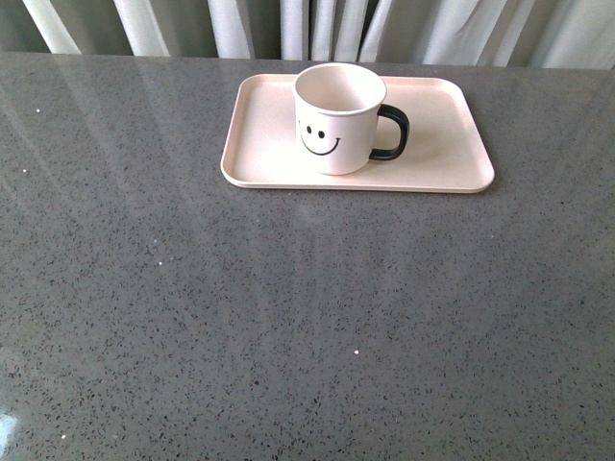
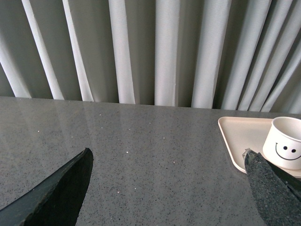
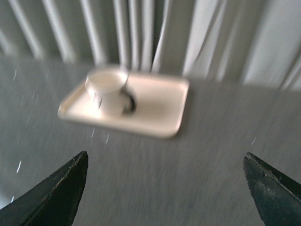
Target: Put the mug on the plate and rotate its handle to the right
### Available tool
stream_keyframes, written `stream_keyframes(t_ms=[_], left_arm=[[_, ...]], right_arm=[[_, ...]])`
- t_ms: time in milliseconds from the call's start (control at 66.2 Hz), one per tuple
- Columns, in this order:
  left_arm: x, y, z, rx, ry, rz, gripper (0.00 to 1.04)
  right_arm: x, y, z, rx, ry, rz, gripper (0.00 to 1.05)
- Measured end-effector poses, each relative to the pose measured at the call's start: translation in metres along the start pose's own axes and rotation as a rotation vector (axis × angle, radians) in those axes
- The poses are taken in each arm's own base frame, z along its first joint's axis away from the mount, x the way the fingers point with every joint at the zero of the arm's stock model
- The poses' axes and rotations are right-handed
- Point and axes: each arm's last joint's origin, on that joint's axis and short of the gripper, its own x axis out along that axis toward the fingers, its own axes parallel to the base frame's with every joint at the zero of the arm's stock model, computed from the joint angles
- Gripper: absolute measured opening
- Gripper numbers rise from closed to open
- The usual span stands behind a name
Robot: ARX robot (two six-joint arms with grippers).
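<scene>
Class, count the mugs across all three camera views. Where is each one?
1. The mug stands upright on the plate at the far side of the table, its handle pointing to the robot's right. All three views show this same mug; none seems hidden.

Front cam's up on the body, looking down over the grey table (image 1: 288,317), plate (image 1: 452,154) far off around 12 o'clock. Both wrist cams sit low, facing the curtains (image 2: 164,47). All three catch the mug (image 1: 336,125), though right wrist's blurry.
</scene>
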Motion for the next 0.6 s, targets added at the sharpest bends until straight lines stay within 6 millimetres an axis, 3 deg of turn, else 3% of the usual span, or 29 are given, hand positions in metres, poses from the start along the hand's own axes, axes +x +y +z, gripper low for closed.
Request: stream_keyframes(t_ms=[136,272,408,605], left_arm=[[0.000,0.000,0.000,0.000,0.000,0.001,0.95],[0.000,0.000,0.000,0.000,0.000,0.001,0.95],[0.000,0.000,0.000,0.000,0.000,0.000,0.95],[0.000,0.000,0.000,0.000,0.000,0.001,0.95]], right_arm=[[0.022,-0.025,0.040,-0.113,0.020,0.011,0.96],[0.065,-0.044,0.075,-0.218,0.044,0.056,0.96],[0.118,-0.043,0.094,-0.278,0.105,0.135,0.96],[0.195,-0.028,0.116,-0.275,0.208,0.182,0.96]])
